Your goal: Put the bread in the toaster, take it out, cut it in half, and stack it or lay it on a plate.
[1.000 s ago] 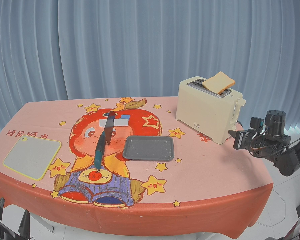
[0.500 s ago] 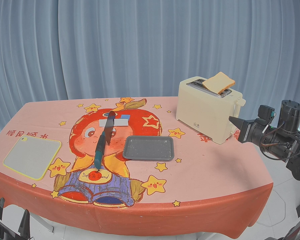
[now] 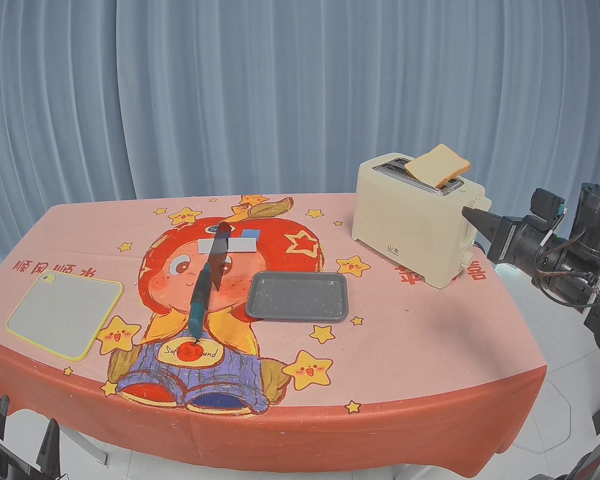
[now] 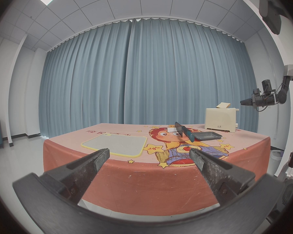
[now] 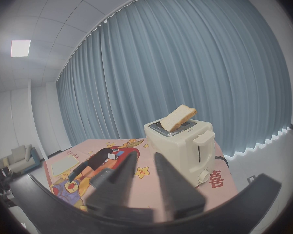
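A slice of bread (image 3: 437, 165) leans tilted out of a slot of the cream toaster (image 3: 407, 225) at the table's right rear. My right gripper (image 3: 467, 212) hangs in the air, partly open with nothing in it, just right of the toaster's end, near its lever (image 3: 481, 203). In the right wrist view the bread (image 5: 178, 117) and toaster (image 5: 182, 147) lie beyond the gripper (image 5: 145, 156). My left gripper (image 4: 149, 155) stands open and low, off the table's front left corner. A teal-handled knife (image 3: 205, 281) rests mid-table on its holder.
A grey tray (image 3: 297, 295) lies right of the knife. A cutting board (image 3: 63, 313) with a yellow rim sits at the front left. The toaster's dial (image 5: 203, 176) faces the right gripper. A blue curtain hangs behind the table.
My right gripper has risen from near table height to the level of the toaster's lever, with the arm drawing back to the right. Bread, knife and left arm have not moved.
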Available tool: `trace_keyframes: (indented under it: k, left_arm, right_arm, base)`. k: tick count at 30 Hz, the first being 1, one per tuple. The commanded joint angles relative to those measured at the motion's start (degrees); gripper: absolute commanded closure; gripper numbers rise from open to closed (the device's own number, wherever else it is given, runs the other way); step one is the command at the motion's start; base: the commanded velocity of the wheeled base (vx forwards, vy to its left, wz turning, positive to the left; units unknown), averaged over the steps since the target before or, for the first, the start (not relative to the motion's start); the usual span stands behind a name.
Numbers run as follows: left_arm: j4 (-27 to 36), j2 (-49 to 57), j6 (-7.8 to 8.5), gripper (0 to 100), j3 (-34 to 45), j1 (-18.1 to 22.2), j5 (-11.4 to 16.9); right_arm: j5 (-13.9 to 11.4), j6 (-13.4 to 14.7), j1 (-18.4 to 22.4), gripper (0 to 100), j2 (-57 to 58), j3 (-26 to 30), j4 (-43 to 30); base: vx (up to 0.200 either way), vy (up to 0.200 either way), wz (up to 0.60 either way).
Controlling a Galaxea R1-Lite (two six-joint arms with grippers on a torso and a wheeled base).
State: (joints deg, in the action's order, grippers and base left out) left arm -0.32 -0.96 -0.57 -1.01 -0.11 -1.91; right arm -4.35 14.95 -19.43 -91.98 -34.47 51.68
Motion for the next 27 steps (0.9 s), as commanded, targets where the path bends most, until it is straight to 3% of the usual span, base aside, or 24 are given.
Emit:
trace_keyframes:
  k: [1, 11, 20, 27]
  left_arm:
    - [-0.03, -0.09, 0.05, 0, 1.01, 0.02, -0.02]
    - [-0.03, -0.09, -0.04, 0, 1.01, 0.02, -0.02]
    - [-0.03, -0.09, -0.04, 0, 1.01, 0.02, -0.02]
    - [-0.03, -0.09, -0.04, 0, 1.01, 0.02, -0.02]
  right_arm:
    - [-0.04, 0.70, -0.17, 0, 1.54, -0.15, -0.17]
    - [0.05, 0.79, -0.08, 0, 3.65, -0.59, -0.79]
    - [0.05, 0.52, 1.68, 0, 3.47, -7.80, -5.09]
    - [-1.54, 0.08, 7.92, 0, 2.68, -12.37, -7.82]
  base:
    - [0.000, 0.000, 0.00]
    - [0.000, 0.000, 0.00]
    - [0.000, 0.000, 0.00]
    - [0.000, 0.000, 0.00]
